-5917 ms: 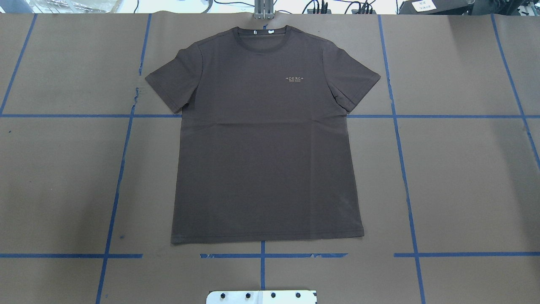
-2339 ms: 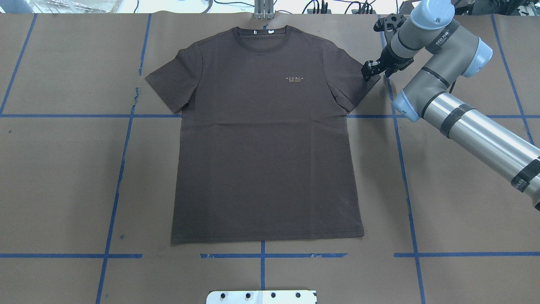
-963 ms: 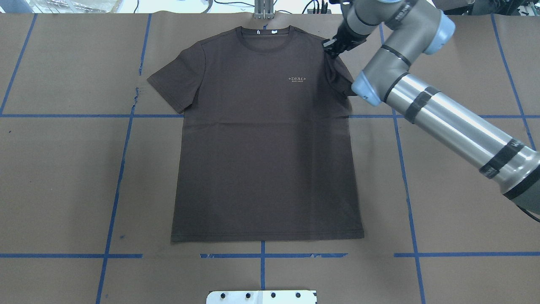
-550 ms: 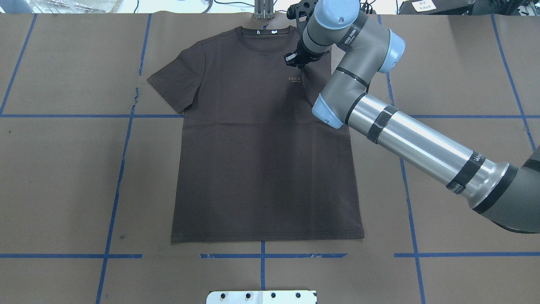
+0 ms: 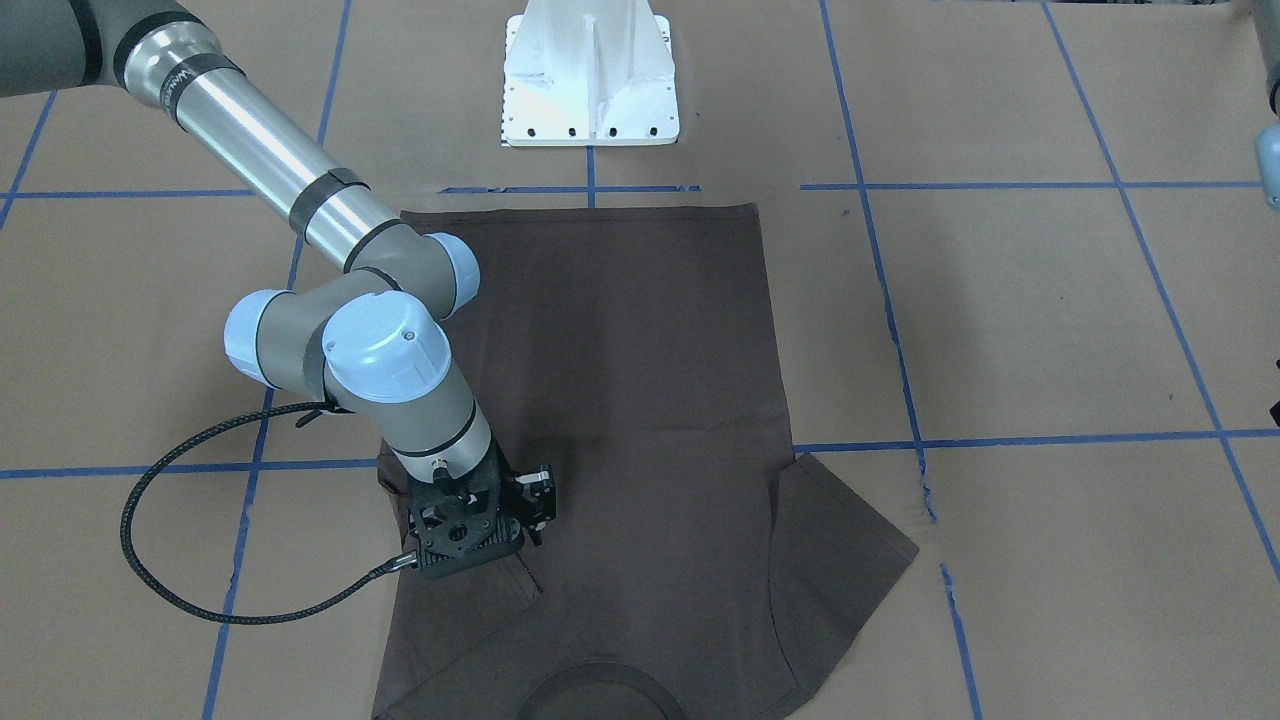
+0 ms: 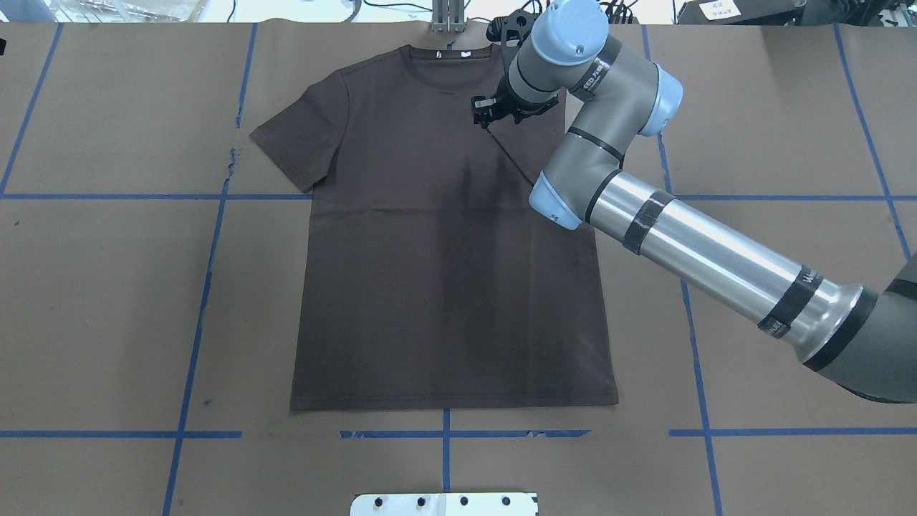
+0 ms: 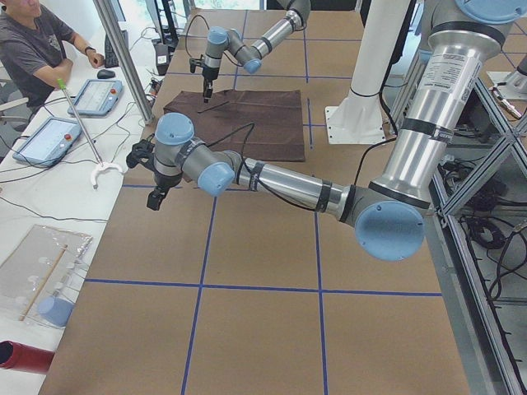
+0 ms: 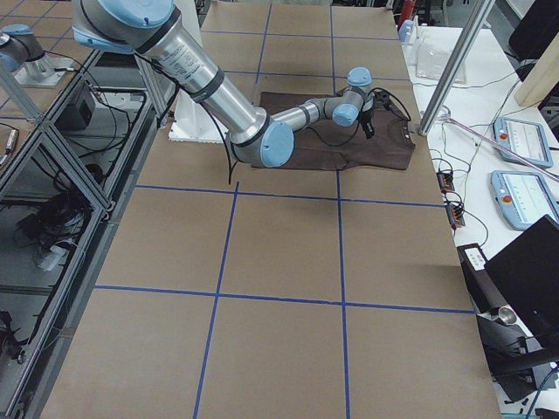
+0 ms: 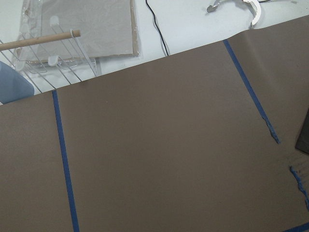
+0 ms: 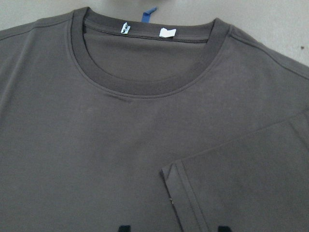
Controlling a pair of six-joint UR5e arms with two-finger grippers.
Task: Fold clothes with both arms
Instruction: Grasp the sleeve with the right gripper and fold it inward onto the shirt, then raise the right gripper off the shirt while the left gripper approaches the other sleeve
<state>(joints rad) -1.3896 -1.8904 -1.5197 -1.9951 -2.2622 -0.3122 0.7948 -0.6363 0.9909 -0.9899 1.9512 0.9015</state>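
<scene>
I find the left gripper [image 7: 154, 197] only in the left-end view, at the middle left of that frame. It hangs over bare brown paper [image 7: 247, 247], well apart from the T-shirt [image 7: 272, 115]. I cannot tell whether its jaws are apart or together. Its wrist camera gives me mostly paper and blue tape lines [image 9: 63, 159].

In the overhead view the T-shirt lies flat, front up, in the centre of the frame. Its hem is toward the bottom and its collar [image 6: 448, 68] toward the top edge. On the left of the shirt, one sleeve [image 6: 294, 140] is spread out on the paper. Two small white tags [image 10: 167, 32] sit inside the back of the collar.

Right of centre, the other sleeve [image 6: 526, 140] is folded in over the chest, and its hemmed corner lies flat on the shirt front. The right gripper [image 6: 484, 119] is poised just above that corner. In its wrist view the two dark fingertips [image 10: 124, 228] sit wide apart at the bottom edge and pinch nothing. The right arm [image 6: 716, 251] runs from there to the lower right of the frame.
</scene>
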